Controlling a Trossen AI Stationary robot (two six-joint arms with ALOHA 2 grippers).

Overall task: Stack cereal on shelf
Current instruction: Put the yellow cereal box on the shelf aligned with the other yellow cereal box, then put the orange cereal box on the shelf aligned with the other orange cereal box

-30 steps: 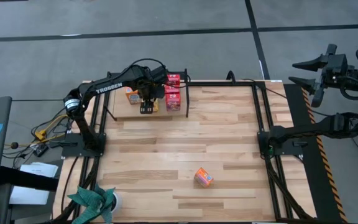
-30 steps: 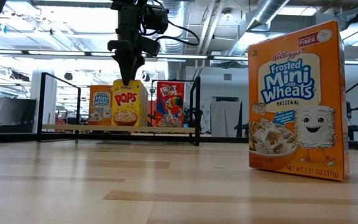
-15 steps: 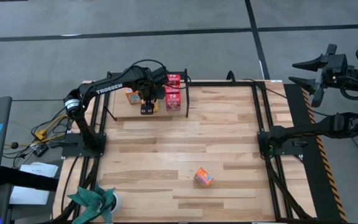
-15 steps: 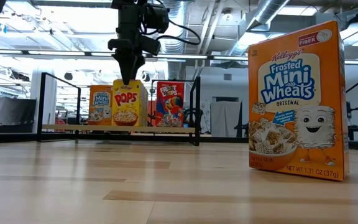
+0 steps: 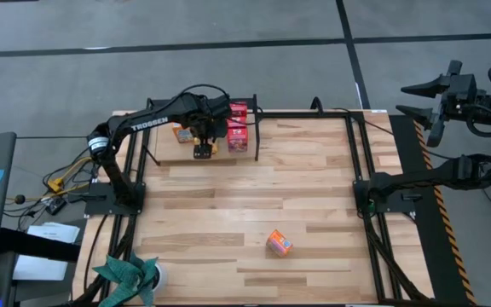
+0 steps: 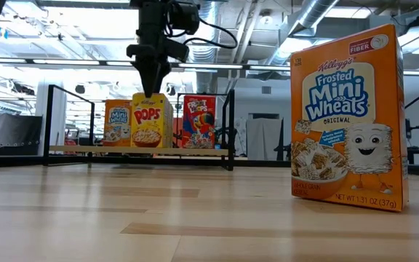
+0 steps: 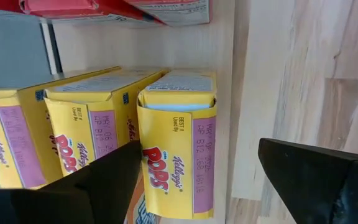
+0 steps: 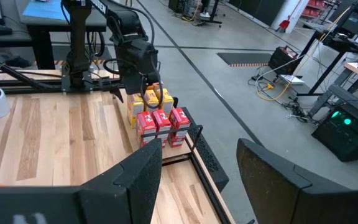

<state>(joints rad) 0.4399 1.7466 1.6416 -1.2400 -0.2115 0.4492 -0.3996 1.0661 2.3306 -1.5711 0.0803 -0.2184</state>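
Note:
The shelf (image 5: 162, 152), a black frame with a light board, stands at the table's far left and carries upright orange (image 6: 117, 122), yellow (image 6: 151, 120) and red (image 6: 198, 121) cereal boxes. My left gripper (image 5: 203, 147) (image 6: 150, 87) points down over the front yellow box (image 7: 179, 149). It is open (image 7: 199, 149), with one finger on each side of the box's top flap. One orange box (image 5: 280, 243) (image 6: 348, 116) stands upright on its base on the table's near half. My right gripper (image 5: 433, 107) (image 8: 197, 180) waits open beyond the table's far right corner.
Black frame rails run along the table's left, far and right sides (image 5: 358, 153). A green plant-like item (image 5: 130, 273) sits at the near left corner. The shelf's black end post (image 6: 229, 131) stands beside the red boxes. Bare wood (image 5: 228, 196) lies between shelf and loose box.

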